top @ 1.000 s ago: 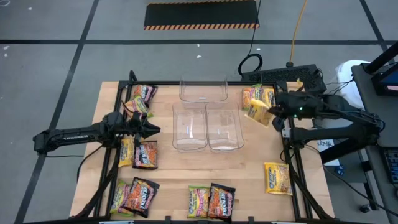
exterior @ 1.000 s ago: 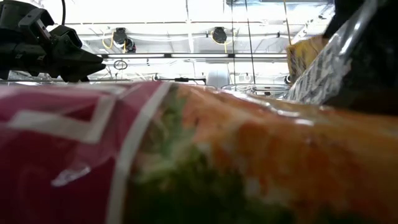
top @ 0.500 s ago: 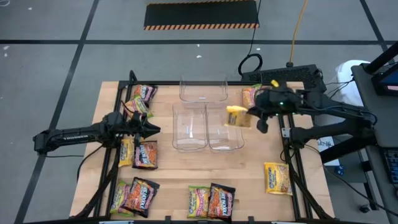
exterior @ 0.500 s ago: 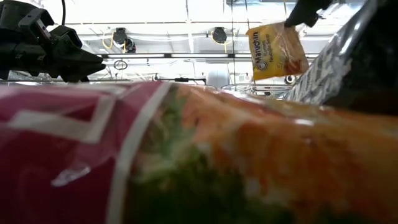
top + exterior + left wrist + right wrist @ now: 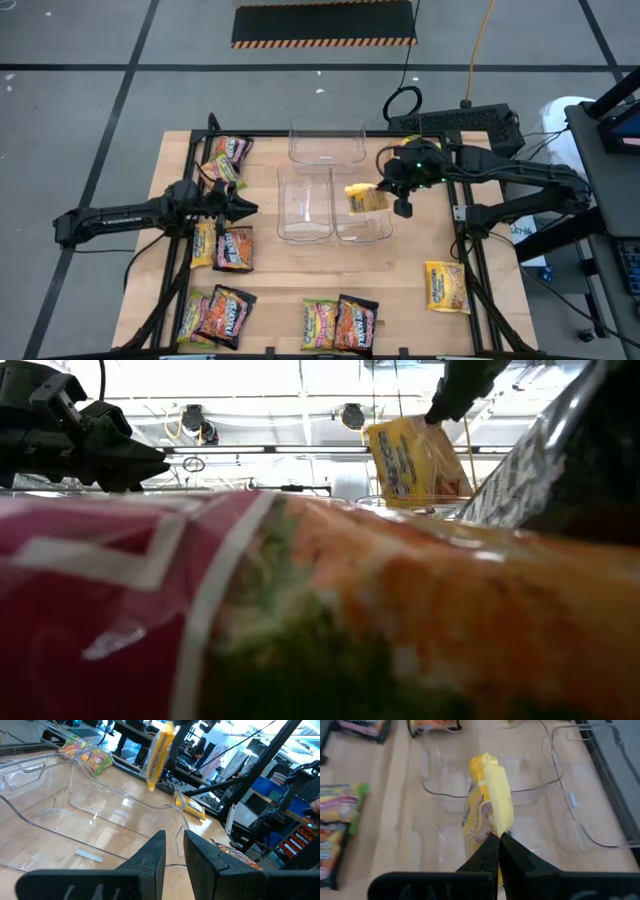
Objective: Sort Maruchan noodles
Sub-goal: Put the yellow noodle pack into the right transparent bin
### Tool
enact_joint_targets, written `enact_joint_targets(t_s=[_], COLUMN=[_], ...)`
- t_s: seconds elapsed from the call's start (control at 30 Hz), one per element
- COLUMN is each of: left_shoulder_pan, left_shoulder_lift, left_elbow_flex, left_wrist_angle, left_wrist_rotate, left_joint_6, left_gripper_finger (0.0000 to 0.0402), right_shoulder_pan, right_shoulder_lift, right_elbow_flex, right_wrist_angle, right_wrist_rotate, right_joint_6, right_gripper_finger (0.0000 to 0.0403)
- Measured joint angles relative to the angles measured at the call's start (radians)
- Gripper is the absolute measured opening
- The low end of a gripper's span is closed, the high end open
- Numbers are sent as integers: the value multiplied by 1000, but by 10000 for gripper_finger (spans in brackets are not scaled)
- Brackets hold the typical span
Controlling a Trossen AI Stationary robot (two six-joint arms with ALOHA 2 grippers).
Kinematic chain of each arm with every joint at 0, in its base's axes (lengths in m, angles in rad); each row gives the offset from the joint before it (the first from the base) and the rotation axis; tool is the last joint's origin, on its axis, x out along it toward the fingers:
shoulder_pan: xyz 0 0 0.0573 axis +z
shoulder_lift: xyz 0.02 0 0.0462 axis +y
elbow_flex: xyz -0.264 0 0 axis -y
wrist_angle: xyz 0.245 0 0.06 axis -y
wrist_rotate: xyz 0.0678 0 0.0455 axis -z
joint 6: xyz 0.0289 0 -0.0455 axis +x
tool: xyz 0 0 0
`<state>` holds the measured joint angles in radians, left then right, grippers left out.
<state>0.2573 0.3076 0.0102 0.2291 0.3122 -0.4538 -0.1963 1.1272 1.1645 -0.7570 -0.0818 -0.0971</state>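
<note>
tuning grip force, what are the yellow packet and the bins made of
Yellow packet: thin glossy plastic film, apparently; it creases and hangs limp from the right gripper. Bins: clear hard plastic, seemingly; the wooden table shows through and the rims glint.

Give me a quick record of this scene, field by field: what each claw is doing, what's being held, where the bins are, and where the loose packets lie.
right claw: right claw shut on a yellow flat plastic noodle packet, hanging over the right-hand clear plastic bin
left claw: left claw empty, waiting at the table's left side
bins: three clear plastic bins mid-table, none visibly holding a packet
loose packets: brown-orange, yellow and pink-green ones along the left edge and front edge; one yellow packet at front right
table: wooden table
</note>
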Motion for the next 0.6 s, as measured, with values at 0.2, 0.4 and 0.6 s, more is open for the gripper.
enact_joint_targets(t_s=[0.2, 0.4, 0.6], left_shoulder_pan=[0, 0, 0], left_shoulder_lift=[0, 0, 0], left_elbow_flex=[0, 0, 0], left_wrist_angle=[0, 0, 0], left_wrist_rotate=[0, 0, 0], left_joint_6=[0, 0, 0], left_gripper_finger=[74, 74, 74], right_shoulder_pan=[-61, -170, -260], right_shoulder_lift=[77, 149, 209], right_elbow_flex=[0, 0, 0], right_wrist_angle=[39, 118, 169], right_wrist_rotate=[0, -40, -168], right_joint_6=[-83, -138, -184], right_gripper_finger=[0, 0, 0])
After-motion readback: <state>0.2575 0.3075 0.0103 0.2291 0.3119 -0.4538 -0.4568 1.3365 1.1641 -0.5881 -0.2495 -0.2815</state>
